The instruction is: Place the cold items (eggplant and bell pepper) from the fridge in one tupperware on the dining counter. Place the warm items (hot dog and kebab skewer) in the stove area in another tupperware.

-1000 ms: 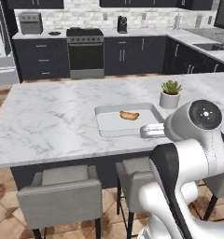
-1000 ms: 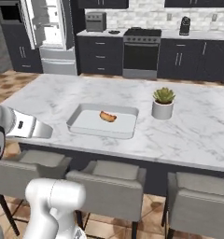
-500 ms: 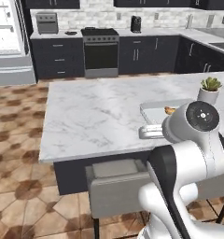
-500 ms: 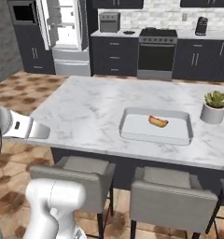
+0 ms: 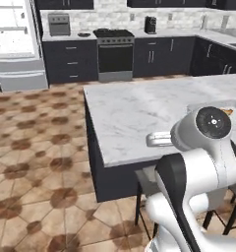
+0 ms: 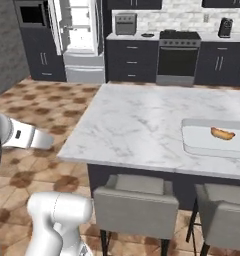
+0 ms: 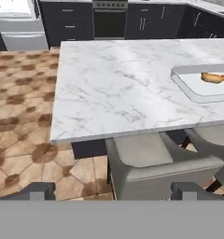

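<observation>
A hot dog [image 6: 222, 133] lies in a shallow white tupperware [image 6: 202, 145] on the marble dining counter [image 6: 137, 125], at the right of the right base view. The hand view has the same hot dog [image 7: 213, 77] in the tupperware [image 7: 188, 88] at its upper right. My gripper [image 7: 114, 189] is open with nothing between its fingertips [image 7: 37, 190]; it hangs low in front of the counter's near edge, well left of the tupperware. Far back left, the fridge [image 6: 79, 30] stands open, its contents too small to make out. The stove [image 6: 178, 55] is against the back wall.
Grey stools [image 6: 137, 200] are tucked under the counter's near side, one stool [image 7: 156, 163] right ahead of the hand. Tiled floor [image 5: 41, 147] spreads to the left between counter and fridge. A toaster oven [image 5: 58, 23] and a coffee machine [image 5: 150, 23] sit on the back counter.
The whole picture has shifted: the base has driven left, so the counter and tupperware slid to the right and more of the tiled floor came into view. The hot dog stays in the tupperware.
</observation>
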You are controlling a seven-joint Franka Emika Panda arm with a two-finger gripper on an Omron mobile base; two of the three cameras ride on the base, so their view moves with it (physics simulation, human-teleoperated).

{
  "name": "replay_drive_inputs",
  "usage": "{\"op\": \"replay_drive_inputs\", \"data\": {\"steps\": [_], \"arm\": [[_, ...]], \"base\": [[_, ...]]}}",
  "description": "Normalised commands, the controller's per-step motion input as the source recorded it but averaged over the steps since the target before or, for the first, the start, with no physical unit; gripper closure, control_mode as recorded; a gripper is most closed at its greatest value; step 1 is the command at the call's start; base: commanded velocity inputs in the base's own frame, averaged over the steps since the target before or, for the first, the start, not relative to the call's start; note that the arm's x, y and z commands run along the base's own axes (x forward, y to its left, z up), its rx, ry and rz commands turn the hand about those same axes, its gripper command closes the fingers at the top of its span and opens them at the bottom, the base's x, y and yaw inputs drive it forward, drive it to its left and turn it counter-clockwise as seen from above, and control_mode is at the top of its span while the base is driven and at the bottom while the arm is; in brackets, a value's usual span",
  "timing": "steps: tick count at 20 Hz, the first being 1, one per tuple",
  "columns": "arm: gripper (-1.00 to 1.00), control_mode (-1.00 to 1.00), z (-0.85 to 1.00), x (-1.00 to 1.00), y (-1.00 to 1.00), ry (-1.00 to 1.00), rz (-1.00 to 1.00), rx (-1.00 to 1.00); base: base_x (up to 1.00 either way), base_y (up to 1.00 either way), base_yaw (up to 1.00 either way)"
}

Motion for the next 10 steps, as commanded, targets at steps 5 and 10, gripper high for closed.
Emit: {"op": "replay_drive_inputs", "data": {"steps": [5, 10], "arm": [[-1.0, 1.0, 0.0, 0.0, 0.0, 0.0, 0.0, 0.0], [-1.0, 1.0, 0.0, 0.0, 0.0, 0.0, 0.0, 0.0]], "base": [[0.46, 1.0, -0.19], [0.64, 1.0, -0.29]]}}
